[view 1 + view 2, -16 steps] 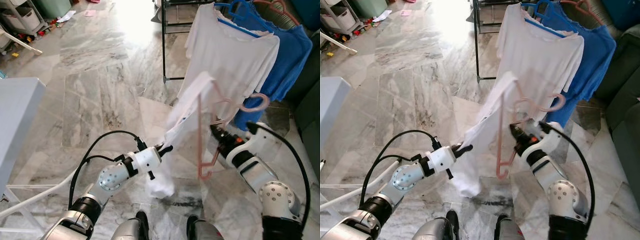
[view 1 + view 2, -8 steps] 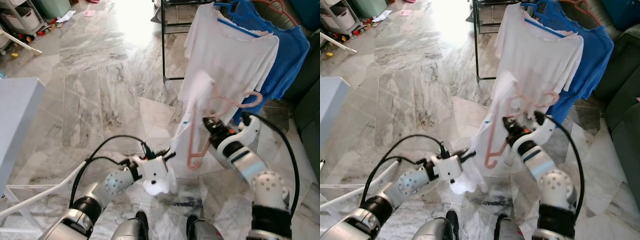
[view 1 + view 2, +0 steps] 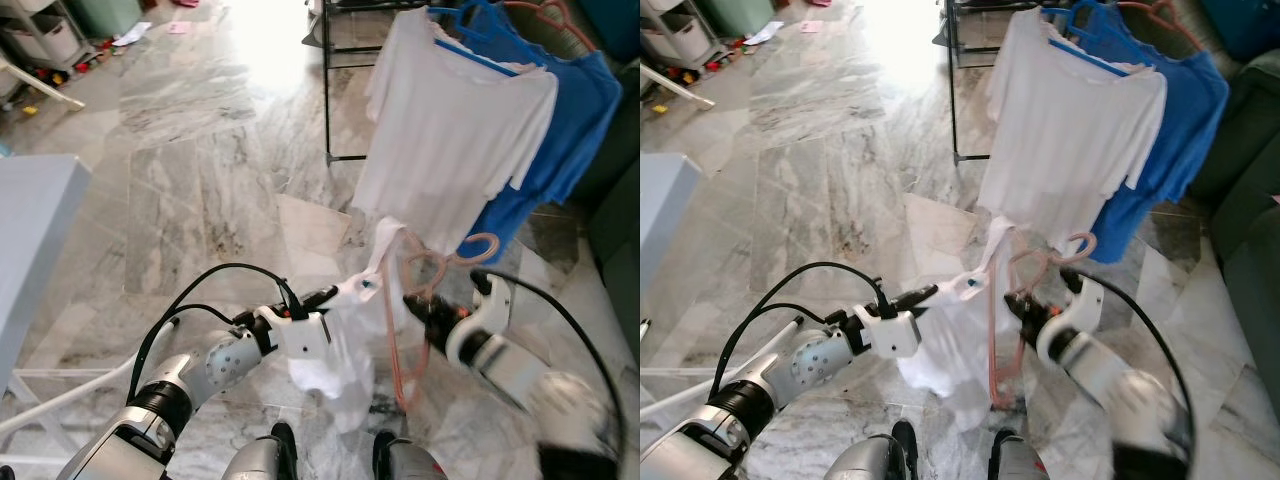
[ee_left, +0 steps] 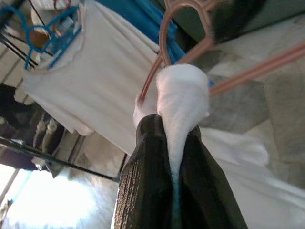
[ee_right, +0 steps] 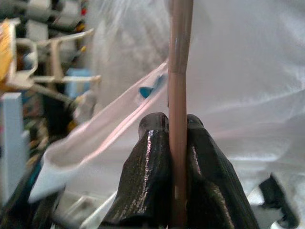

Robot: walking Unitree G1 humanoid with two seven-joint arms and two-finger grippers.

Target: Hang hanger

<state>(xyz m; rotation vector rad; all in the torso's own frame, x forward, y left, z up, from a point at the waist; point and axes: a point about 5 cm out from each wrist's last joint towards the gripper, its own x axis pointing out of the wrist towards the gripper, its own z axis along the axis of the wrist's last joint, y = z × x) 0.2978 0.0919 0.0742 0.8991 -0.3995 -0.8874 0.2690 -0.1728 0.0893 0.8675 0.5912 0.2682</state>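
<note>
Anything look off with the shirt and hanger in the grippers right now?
Yes. The white shirt is not seated on the pink hanger: it drapes over one end and sags in a bunch toward the floor. The left gripper pinches a fold of it, while the right gripper clamps the hanger's bar, which hangs tilted.

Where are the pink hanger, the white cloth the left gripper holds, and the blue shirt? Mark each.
pink hanger [image 3: 397, 345], left eye view, on its long straight bar.
white cloth [image 3: 335, 365], left eye view, on its hanging bulk.
blue shirt [image 3: 1180, 150], right eye view, on its body.
</note>
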